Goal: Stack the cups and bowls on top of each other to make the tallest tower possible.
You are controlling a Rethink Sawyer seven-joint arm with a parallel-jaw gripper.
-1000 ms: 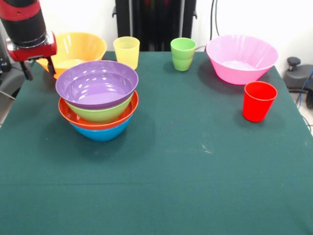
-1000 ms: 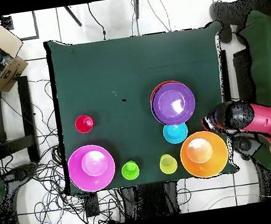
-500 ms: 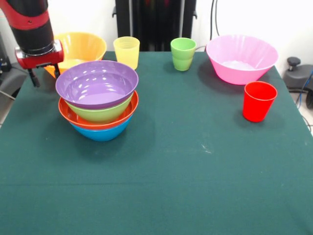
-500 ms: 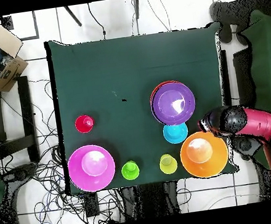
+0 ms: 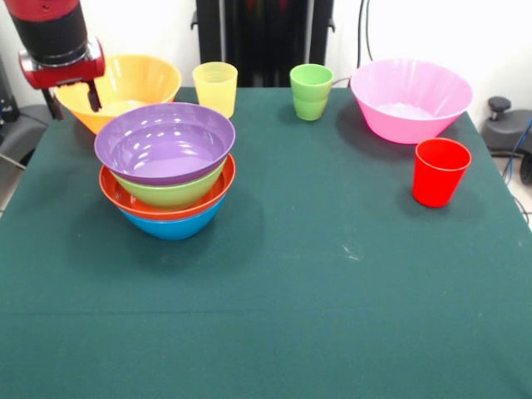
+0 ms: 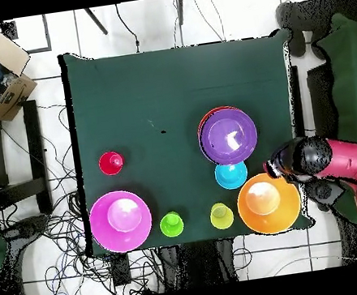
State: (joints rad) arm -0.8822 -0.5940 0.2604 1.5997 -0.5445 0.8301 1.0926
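Trouble looms at the table's corner: gripper (image 5: 73, 98), fingers apart and empty, is poised over the glossy yellow-orange plastic bowl (image 5: 125, 87), whose rim could be clipped, tipping it against the nearby multicoloured tower of nested bowls (image 5: 166, 166).

The front camera looks down at a slant across the green surface (image 5: 332, 274), close enough that the near edge runs out of frame. The pincer (image 5: 71, 98) hangs at the upper left there, over the orange bowl (image 5: 133, 83). The overhead camera looks straight down from higher up, taking in the whole surface (image 6: 141, 94) and the floor around it; its pincer (image 6: 278, 164), seemingly, sits at the right edge. Both views share the surface and the tower (image 5: 166, 170) (image 6: 228, 136) beside the pincer.
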